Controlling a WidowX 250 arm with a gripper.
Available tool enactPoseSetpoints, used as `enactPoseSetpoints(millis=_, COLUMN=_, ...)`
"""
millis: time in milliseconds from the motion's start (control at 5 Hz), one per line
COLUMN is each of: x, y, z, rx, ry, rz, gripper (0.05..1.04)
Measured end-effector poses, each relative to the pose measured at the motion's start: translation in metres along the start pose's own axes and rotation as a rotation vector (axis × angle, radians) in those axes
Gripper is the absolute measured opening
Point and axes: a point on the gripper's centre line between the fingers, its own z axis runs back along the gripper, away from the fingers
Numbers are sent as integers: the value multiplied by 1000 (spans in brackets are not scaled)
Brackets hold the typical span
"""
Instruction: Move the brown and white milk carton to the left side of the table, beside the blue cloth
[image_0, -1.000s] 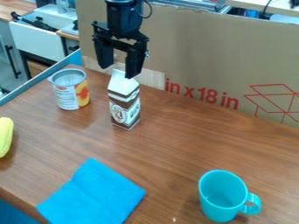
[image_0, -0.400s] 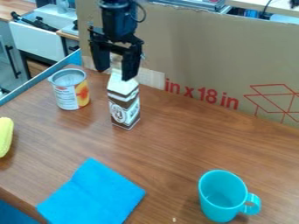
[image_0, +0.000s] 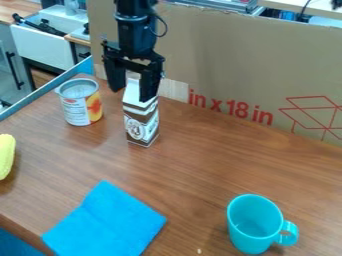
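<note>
Cardboard (image_0: 227, 60) — red "in x 18 in"; carton (image_0: 141, 122), can (image_0: 79, 109) — print unreadable.

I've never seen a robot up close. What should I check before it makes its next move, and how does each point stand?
1. Pincer open: ok, fingers apart.
2. Pincer at the carton's top: ok.
3. Fingers touching the carton: cannot tell.
4. Carton upright: ok.
5. Can apart from the carton: ok, table shows between them.
6. Mug and cloth away from the pincer: ok.
</note>
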Motion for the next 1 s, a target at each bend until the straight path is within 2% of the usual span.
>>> enactPoseSetpoints(millis=200, x=-1, y=-1, z=-9, rx=-6, ry=14, rz=4, gripper=1007)
enactPoseSetpoints(millis=400, x=-2, y=-3, z=-17, rx=-8, ry=8, rz=39, gripper=972)
enactPoseSetpoints(millis=600, x=0, y=-6, z=-17, rx=-36, ry=-2, rz=106, gripper=823)
enactPoseSetpoints(millis=800, x=-4, y=-10, z=-16, rx=-60, ry=28, rz=117, gripper=822)
enactPoseSetpoints(millis=1000, x=-17, y=-11, z=-6, rx=-56, ry=34, rz=115, gripper=822)
